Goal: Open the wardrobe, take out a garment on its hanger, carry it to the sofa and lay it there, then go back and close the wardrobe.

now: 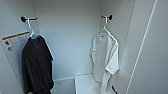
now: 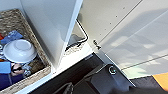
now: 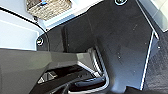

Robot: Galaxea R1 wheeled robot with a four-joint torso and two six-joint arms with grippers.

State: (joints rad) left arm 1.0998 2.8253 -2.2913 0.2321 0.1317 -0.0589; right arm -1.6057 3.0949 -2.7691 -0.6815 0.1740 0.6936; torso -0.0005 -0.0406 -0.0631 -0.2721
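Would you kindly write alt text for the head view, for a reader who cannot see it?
Inside the open white wardrobe, a white T-shirt on a white hanger hangs from a black hook on the right wall. A black T-shirt hangs from a hook on the left wall.

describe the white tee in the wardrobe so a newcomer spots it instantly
Look into the open white wardrobe. On its right wall, a black hook carries a thin white hanger with the white T-shirt. The T-shirt on the left wall is black.
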